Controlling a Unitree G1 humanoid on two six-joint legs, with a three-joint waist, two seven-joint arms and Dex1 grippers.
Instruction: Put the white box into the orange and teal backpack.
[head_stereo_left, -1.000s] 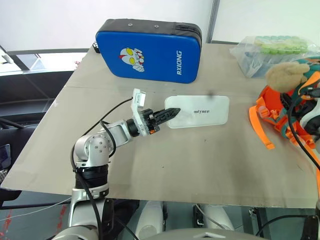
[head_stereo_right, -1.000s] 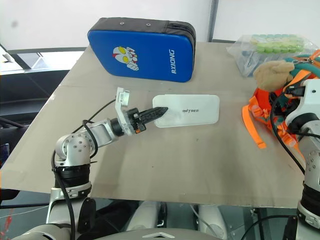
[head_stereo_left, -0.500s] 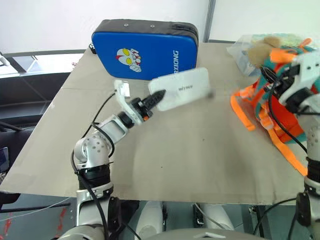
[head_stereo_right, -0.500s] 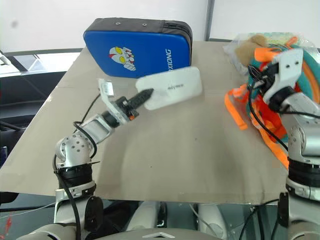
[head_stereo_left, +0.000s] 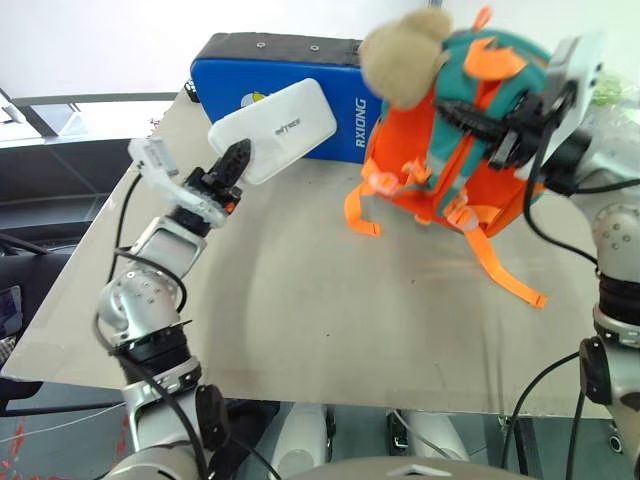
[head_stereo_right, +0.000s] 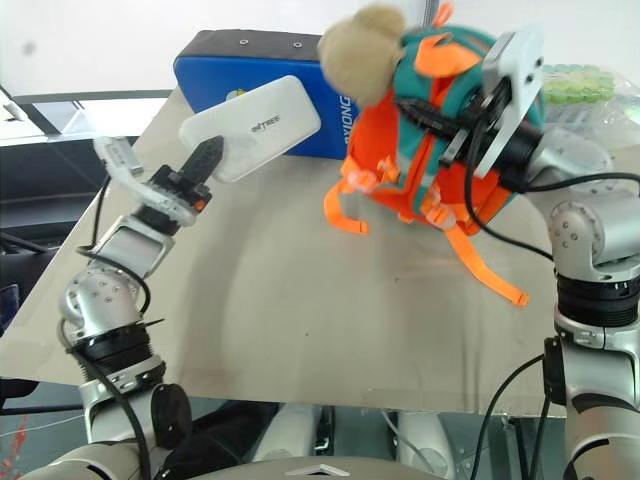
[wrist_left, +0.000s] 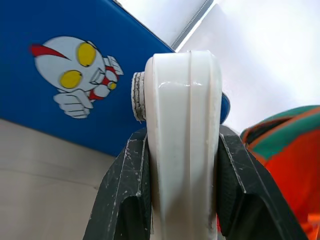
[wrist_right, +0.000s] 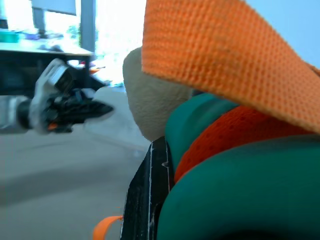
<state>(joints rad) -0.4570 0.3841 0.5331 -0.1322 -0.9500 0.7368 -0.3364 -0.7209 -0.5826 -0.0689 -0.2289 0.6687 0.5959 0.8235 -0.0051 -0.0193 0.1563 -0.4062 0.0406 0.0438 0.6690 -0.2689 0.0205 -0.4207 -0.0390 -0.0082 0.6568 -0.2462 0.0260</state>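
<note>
Both jaws are clenched on their loads: your left gripper (head_stereo_left: 236, 160) is pinching one end of the white box (head_stereo_left: 273, 130) between its two black fingers (wrist_left: 122, 200), and your right gripper (head_stereo_right: 462, 125) is gripping the orange and teal backpack (head_stereo_left: 455, 130) at its upper edge. You are holding the white box up off the table (head_stereo_left: 300, 300), tilted, with its lettered lid facing the camera and its far end rising in front of the blue padded case (head_stereo_left: 225, 75) at the back. You are also holding the backpack in the air over the right half of the table, beside the box and apart from it, with its orange straps (head_stereo_left: 500, 265) dangling down toward the tabletop. A beige plush toy (head_stereo_left: 405, 55) is sitting at the top of the backpack, on the side facing the box. In the right wrist view, you are seeing teal trim pressed against a black finger (wrist_right: 150, 195), with the left gripper and the box beyond.
</note>
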